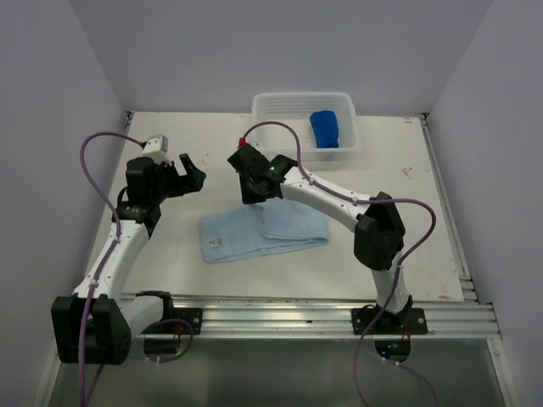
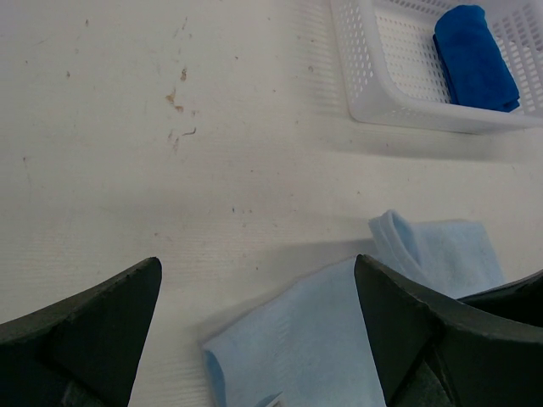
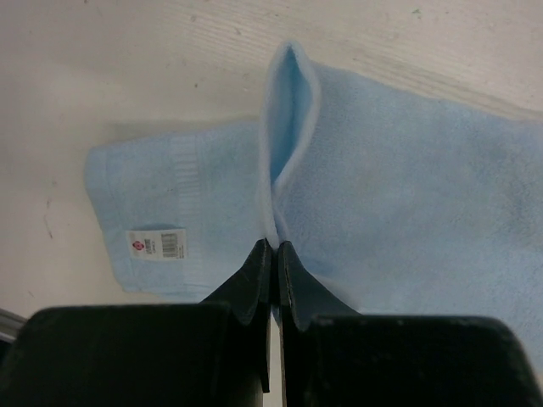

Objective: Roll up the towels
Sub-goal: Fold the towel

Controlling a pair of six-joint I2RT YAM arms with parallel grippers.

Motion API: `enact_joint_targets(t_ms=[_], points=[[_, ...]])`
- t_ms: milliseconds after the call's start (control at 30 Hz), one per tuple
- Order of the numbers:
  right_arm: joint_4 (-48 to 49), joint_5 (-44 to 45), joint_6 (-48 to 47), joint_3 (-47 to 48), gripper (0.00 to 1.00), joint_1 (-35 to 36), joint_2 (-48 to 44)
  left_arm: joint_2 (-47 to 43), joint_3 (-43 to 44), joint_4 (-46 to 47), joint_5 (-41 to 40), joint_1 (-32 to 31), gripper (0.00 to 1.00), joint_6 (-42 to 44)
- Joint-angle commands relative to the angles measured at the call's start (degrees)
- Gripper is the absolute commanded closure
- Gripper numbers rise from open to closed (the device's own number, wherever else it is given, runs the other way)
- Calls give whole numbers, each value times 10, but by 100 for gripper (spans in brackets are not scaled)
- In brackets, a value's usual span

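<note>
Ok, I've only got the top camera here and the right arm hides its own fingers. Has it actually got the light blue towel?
Observer: Yes. The right wrist camera shows the right gripper shut on a raised fold of the light blue towel.
Operator: And the left one?
Observer: The left gripper is wide open and gripping nothing.
Operator: Is the towel in the basket rolled?
Observer: Yes. From the left wrist camera, the dark blue towel is rolled up and lying inside the basket.
</note>
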Motion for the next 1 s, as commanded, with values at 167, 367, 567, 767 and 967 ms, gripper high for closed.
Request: enact_joint_targets(t_ms=[167, 367, 567, 767, 967], points=[[-39, -8, 31, 80, 100, 31, 25, -12, -1, 6, -9, -2, 0, 6], [-63, 5, 41, 116, 100, 44, 18, -16, 1, -1, -22, -2, 1, 4], [-93, 37, 36, 141, 100, 48, -2, -17, 4, -7, -34, -2, 0, 4], [-113, 47, 24, 169, 100, 48, -22, -23, 4, -8, -43, -2, 0, 4], [-86, -2, 36, 173, 100, 60, -30, -25, 4, -12, -51, -2, 0, 5]])
